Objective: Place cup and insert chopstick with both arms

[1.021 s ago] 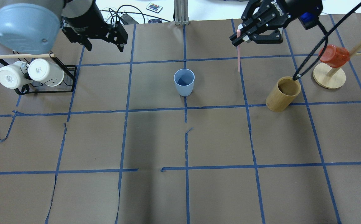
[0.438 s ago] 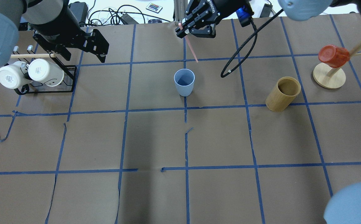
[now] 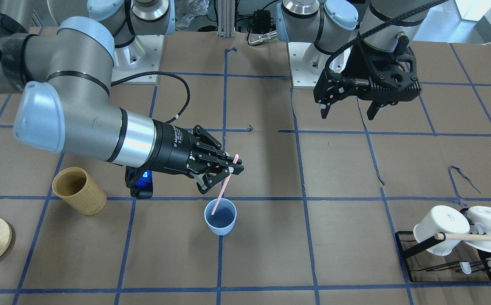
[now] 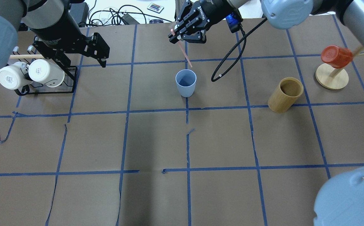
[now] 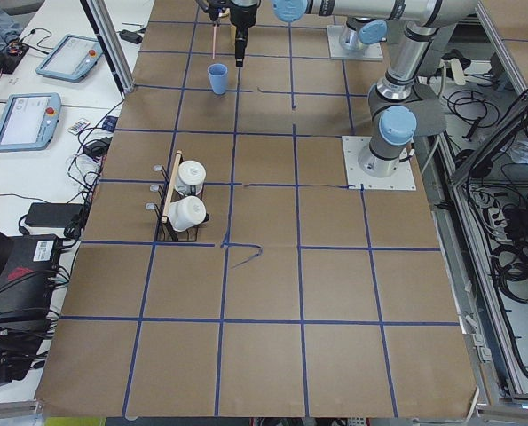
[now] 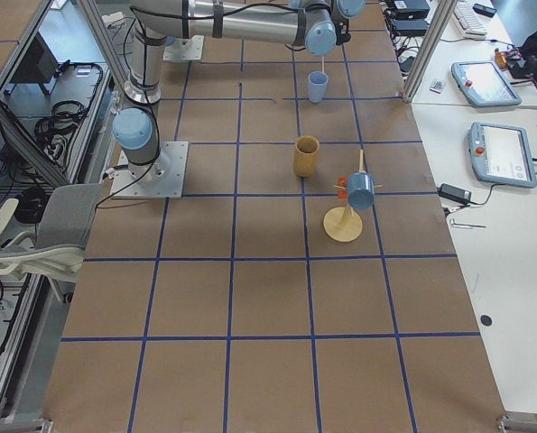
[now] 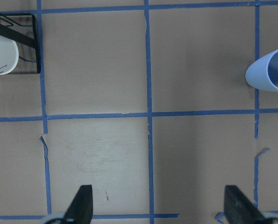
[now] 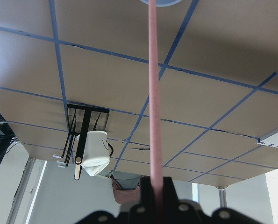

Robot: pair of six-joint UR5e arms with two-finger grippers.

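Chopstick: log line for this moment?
right end effector: shut on pink chopstick | tip over blue cup | left end effector: open, empty

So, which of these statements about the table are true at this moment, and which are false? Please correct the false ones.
1. The right gripper has its fingers shut on the thin pink chopstick. True.
2. The light blue plastic cup lies on its side. False: it stands upright, opening up.
3. The left gripper holds a white mug. False: its fingers are open and empty; both white ceramic mugs hang on the black wire rack.
4. The red cup hangs on the wooden stand. True.
5. The tan wooden cylinder is full of chopsticks. False: it looks empty.
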